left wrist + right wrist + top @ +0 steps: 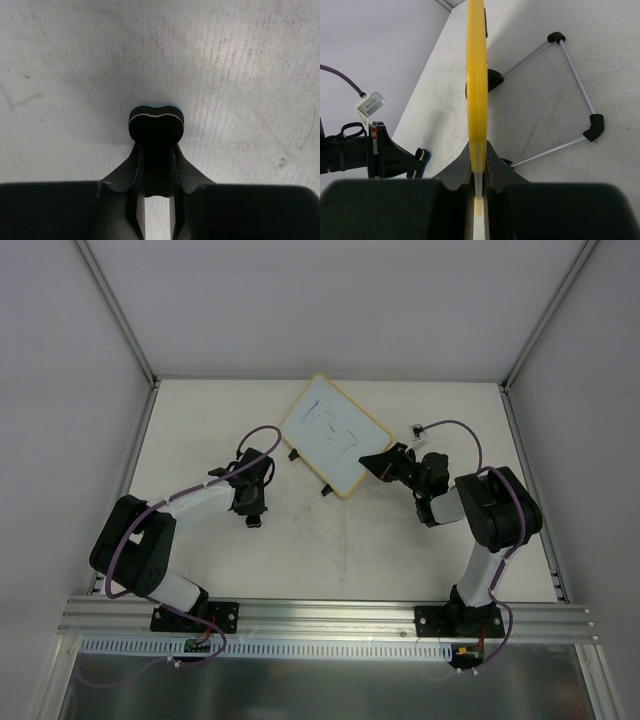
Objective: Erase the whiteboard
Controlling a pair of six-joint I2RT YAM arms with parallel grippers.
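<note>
The whiteboard has a tan-yellow frame, blue scribbles and two black clips on its near-left edge. It sits at the back middle of the table. My right gripper is shut on its near-right edge. In the right wrist view the whiteboard shows edge-on as a yellow strip between my fingers. My left gripper is left of the board and apart from it, over bare table. In the left wrist view it is shut on a small black eraser block with a thin white line.
A thin wire stand with black feet shows behind the board in the right wrist view. The left arm with the eraser tip shows at the left of that view. Grey walls and metal rails enclose the table.
</note>
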